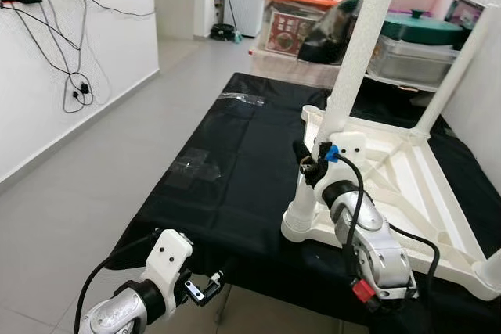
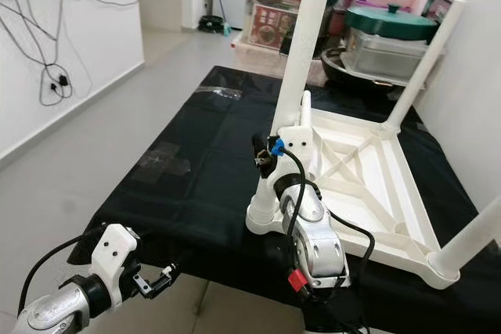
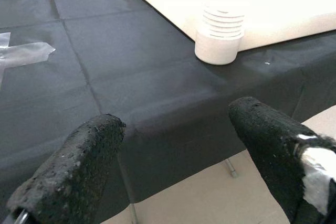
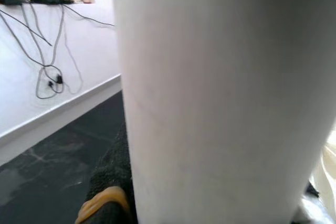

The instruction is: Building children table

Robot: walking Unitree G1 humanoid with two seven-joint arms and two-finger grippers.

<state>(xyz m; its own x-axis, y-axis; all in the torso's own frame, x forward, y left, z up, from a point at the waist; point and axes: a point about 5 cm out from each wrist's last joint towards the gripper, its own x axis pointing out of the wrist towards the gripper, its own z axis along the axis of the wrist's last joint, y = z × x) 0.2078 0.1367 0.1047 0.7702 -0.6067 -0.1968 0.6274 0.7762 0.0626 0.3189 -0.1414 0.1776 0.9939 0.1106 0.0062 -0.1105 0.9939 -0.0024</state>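
Left gripper (image 3: pixel 173 156) hangs low off the near edge of the black-covered table (image 1: pixel 227 162), fingers (image 3: pixel 73 171) spread apart and empty. Patches of clear tape (image 1: pixel 192 166) lie on the cloth further in. The white children's table (image 1: pixel 391 185) rests upside down on the right part of the black cloth, near corner socket (image 3: pixel 219 35) at the cloth's front edge. One white leg (image 1: pixel 356 60) stands upright in the near-left socket; another (image 1: pixel 458 68) rises at the far right. Right gripper (image 1: pixel 317 158) is clenched around the lower part of the first leg, just above the frame.
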